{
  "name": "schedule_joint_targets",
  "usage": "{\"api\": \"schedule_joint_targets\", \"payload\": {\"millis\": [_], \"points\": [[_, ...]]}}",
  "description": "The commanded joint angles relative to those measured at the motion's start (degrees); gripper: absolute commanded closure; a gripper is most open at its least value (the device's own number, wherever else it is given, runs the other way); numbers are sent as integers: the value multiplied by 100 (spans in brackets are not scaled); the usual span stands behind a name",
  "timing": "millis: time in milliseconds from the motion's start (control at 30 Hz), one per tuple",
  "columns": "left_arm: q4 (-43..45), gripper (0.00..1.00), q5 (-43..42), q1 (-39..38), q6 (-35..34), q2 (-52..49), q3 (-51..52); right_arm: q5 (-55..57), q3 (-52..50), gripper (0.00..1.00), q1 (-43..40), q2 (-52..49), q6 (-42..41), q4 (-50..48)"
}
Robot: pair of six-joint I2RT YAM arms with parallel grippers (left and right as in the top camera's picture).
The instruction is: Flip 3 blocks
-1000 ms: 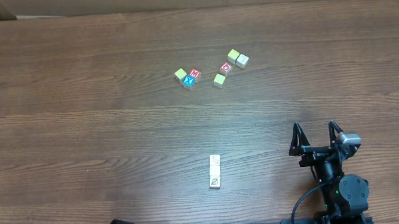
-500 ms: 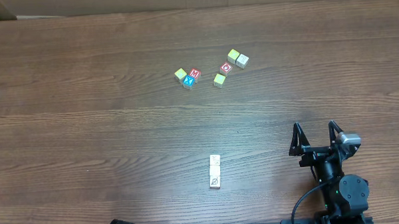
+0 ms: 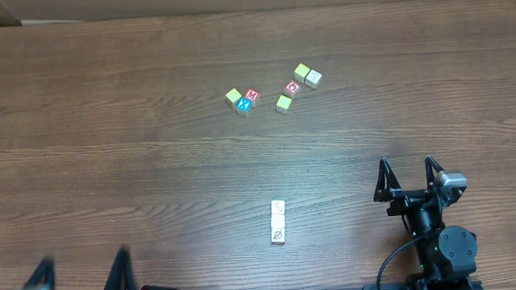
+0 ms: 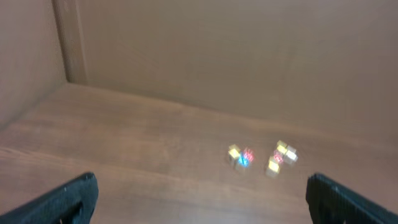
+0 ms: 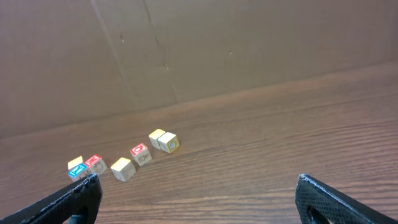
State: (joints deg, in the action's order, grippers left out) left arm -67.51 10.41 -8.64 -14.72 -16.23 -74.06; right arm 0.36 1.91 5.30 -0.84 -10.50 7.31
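Three pale cream blocks [image 3: 278, 222] with small dark drawings lie in a short touching column near the table's front middle; only the overhead view shows them. My left gripper [image 3: 82, 272] is at the front left edge, blurred and open, well left of the column. In its own view the left gripper [image 4: 202, 190] holds nothing between its wide-set fingers [image 4: 71, 199]. My right gripper [image 3: 406, 170] stands open to the right of the column, apart from it. The right wrist view shows the right gripper [image 5: 198, 190] empty too.
A loose cluster of other blocks sits at the far middle: red M [image 3: 252, 95], blue X [image 3: 244, 104], red O [image 3: 293, 87] and several yellow-topped ones [image 3: 284, 103]. The same cluster [image 5: 124, 167] shows in both wrist views. A brown cardboard wall [image 5: 199, 50] backs the table.
My left gripper has come into the overhead view at the front left edge, still blurred with motion. The right gripper and all blocks stay where they were.
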Motion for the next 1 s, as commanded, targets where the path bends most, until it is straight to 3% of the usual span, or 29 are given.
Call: {"api": "schedule_joint_targets", "payload": {"millis": [0,200,333,533,867,967], "points": [[914,0,-997,723,-96,-13,1023,-48,-37,0,26,68,48,-28],[3263,0,-2385,1158,-319,9,2942,-48,-37,0,26,68,48,-28],[4621,0,-2396,1080,-977,313,4194,-48,-37,0,26,68,48,-28],[6378,0,-2000,1019,-1126,1167,5882,-48,-37,0,26,68,48,-28],[6522,0,385,352,-1650,1600,6822,-48,-37,0,26,68,48,-28],[6533,0,505,352,-1768,1604,7020,-48,-37,0,26,68,48,-28]]}}
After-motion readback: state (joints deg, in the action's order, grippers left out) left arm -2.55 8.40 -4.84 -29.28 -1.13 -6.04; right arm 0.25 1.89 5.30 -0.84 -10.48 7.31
